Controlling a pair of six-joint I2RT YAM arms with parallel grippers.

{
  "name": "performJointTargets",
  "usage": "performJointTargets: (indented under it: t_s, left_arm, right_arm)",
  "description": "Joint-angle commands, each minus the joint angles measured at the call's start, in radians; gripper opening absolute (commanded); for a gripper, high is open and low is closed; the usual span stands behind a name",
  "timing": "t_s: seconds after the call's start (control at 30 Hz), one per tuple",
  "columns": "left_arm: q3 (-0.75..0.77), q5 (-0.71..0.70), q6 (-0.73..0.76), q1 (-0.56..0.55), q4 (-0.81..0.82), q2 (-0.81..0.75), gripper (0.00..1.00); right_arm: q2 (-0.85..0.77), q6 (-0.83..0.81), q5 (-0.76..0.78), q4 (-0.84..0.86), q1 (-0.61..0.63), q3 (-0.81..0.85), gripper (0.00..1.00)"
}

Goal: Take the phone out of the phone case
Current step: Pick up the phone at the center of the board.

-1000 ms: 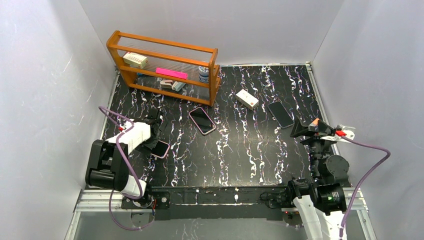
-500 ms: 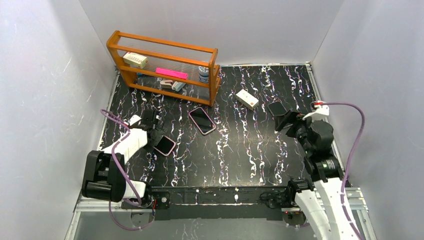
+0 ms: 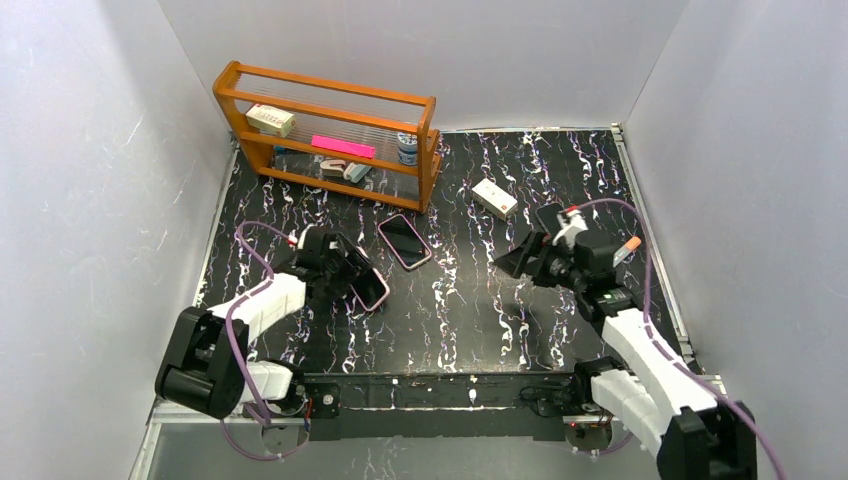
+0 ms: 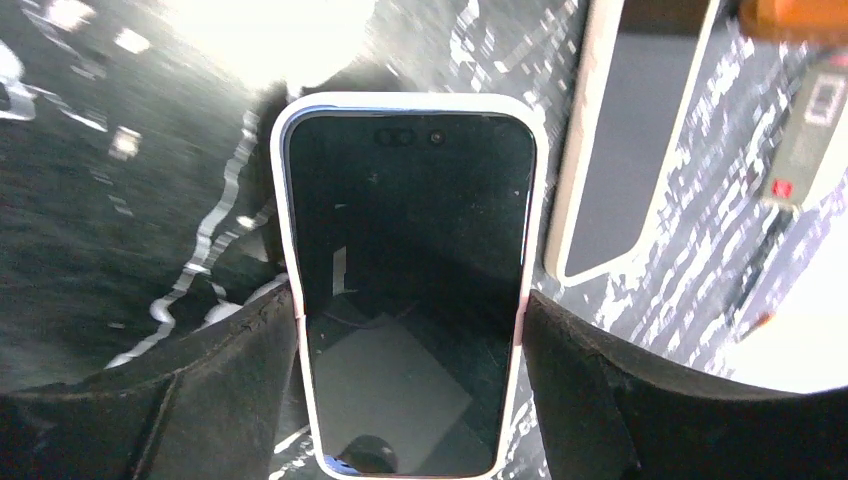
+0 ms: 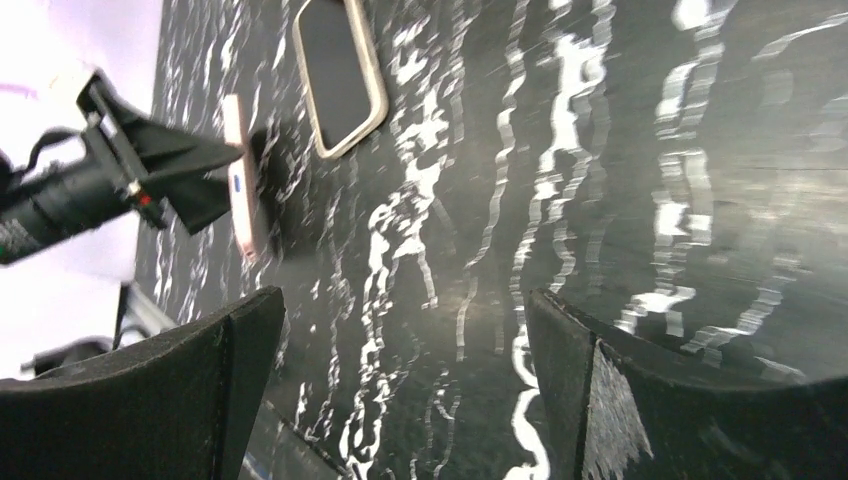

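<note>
1. L gripper (image 4: 410, 335) is clamping phone (image 4: 410, 250), in case (image 4: 281, 200), by long edges, above table (image 3: 470, 310).
2. R gripper (image 3: 520, 262) is gaping, empty, facing phone.
3. Step: presenting for peel; next, R probably needing case rim.

Your table (image 3: 480, 300): black marbled top. On it you have a wooden rack (image 3: 330, 130) far left, pink-rimmed phone (image 3: 405, 240) mid, white box (image 3: 494, 197), dark phone (image 3: 548, 214) right.
</note>
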Motion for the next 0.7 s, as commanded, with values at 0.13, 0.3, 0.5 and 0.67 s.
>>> performJointTargets:
  t_s: [0.13, 0.3, 0.5, 0.67]
  left_arm:
    - [-0.024, 0.06, -0.035, -0.145, 0.215, -0.055, 0.0]
    - [-0.032, 0.039, -0.063, -0.212, 0.277, -0.06, 0.0]
    - [-0.017, 0.017, -0.083, -0.271, 0.306, -0.069, 0.0]
    - [-0.014, 0.008, -0.095, -0.301, 0.339, -0.068, 0.0]
  right_arm:
    - [0.181, 0.078, 0.119, 0.366, 0.404, -0.003, 0.99]
    - [0.333, 0.083, 0.147, 0.496, 0.54, 0.041, 0.99]
    - [0.481, 0.098, 0.214, 0.57, 0.639, 0.088, 0.94]
    - [0.56, 0.127, 0.208, 0.645, 0.66, 0.099, 0.85]
